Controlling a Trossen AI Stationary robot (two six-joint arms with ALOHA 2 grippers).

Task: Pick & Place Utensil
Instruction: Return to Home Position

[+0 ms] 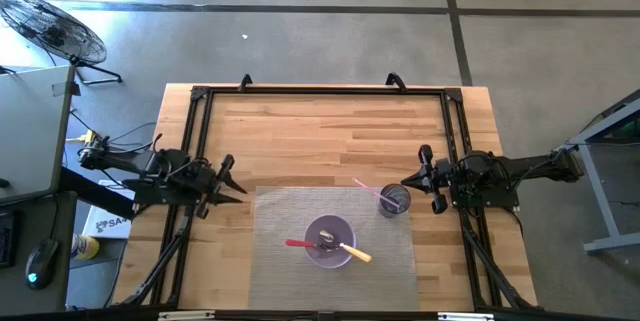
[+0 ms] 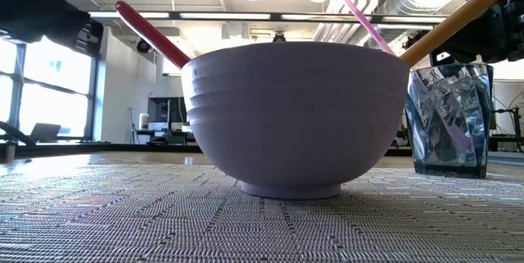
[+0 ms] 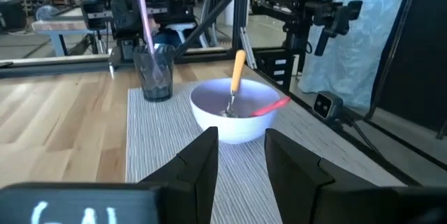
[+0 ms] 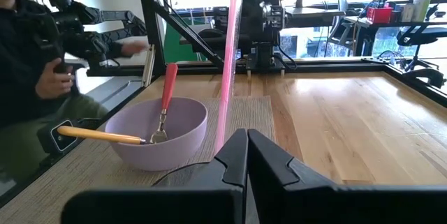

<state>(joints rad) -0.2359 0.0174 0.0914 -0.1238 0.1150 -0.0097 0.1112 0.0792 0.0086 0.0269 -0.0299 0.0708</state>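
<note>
A lilac bowl (image 1: pixel 329 239) (image 2: pixel 295 115) stands on a grey woven mat (image 1: pixel 275 216). Two utensils lean on its rim, one with a red handle (image 1: pixel 298 243) (image 4: pixel 168 88) and one with a yellow handle (image 1: pixel 355 253) (image 3: pixel 238 70). A dark clear cup (image 1: pixel 394 201) (image 3: pixel 155 74) on the mat's right far part holds a pink utensil (image 4: pixel 227 77) (image 1: pixel 368 189) that leans on its rim. My right gripper (image 1: pixel 408 183) (image 4: pixel 246 155) is shut just right of the cup, beside the pink handle. My left gripper (image 1: pixel 240 193) (image 3: pixel 241 155) is open at the mat's left edge, facing the bowl.
A black metal frame (image 1: pixel 320 91) runs along the table's far, left and right sides. Bare wood (image 1: pixel 320 141) lies between the mat and the far edge. A person (image 4: pixel 28 49) sits beyond the table's near side, seen in the right wrist view. A floor fan (image 1: pixel 50 26) stands off the table.
</note>
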